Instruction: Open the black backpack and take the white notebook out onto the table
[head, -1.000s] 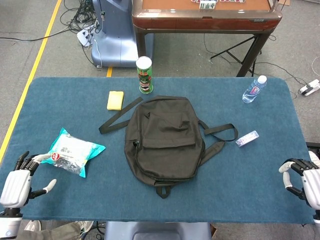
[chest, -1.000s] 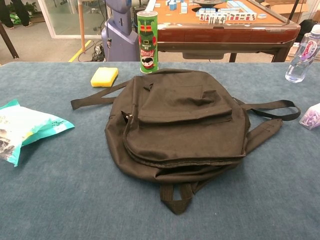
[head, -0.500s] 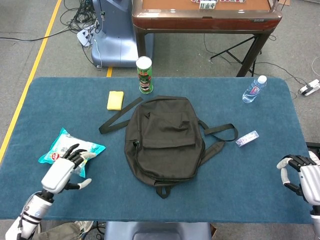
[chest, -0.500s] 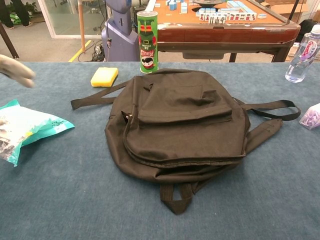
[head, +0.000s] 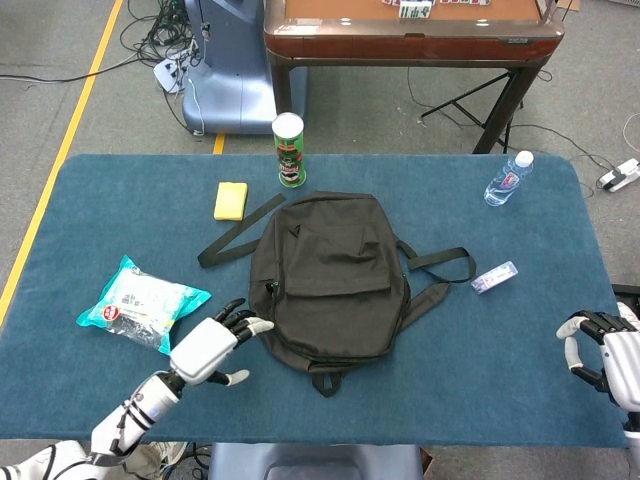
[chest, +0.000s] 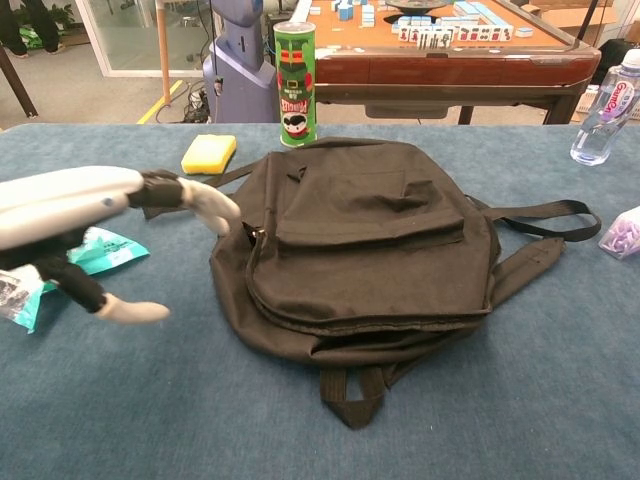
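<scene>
Blue desk: closed backpack just right of left hand, fingers spread, empty; right hand far off, curled.

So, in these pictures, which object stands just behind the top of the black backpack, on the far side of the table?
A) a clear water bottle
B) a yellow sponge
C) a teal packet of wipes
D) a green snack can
D: the green snack can stands upright right behind the black backpack, while the sponge lies off to the left, the bottle stands far right and the packet lies near the left hand.
</scene>
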